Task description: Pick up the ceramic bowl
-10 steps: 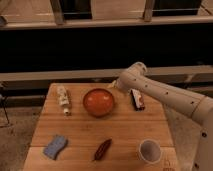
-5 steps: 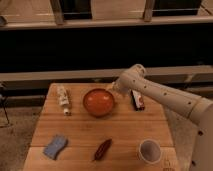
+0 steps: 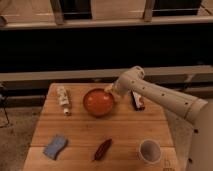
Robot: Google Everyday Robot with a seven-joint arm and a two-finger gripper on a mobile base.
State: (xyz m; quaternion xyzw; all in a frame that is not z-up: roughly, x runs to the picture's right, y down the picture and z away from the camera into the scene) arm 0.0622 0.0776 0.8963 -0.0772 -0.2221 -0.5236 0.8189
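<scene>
The ceramic bowl (image 3: 98, 102) is round, glossy and orange-red, and sits on the wooden table (image 3: 125, 132) at its back middle. My gripper (image 3: 109, 91) is at the end of the white arm that comes in from the right, and it hangs right at the bowl's far right rim. The arm's wrist hides part of the gripper. A small white cup (image 3: 149, 150) with a dark inside stands at the front right, well away from the gripper.
A small bottle (image 3: 63, 99) lies left of the bowl. A dark snack packet (image 3: 137, 100) lies right of it, behind the arm. A blue sponge (image 3: 55, 146) is at the front left and a red-brown pepper-like item (image 3: 102, 149) at the front middle. A ledge and railing run behind the table.
The gripper has moved slightly left and down at the bowl's right rim. The bowl and other items have not moved.
</scene>
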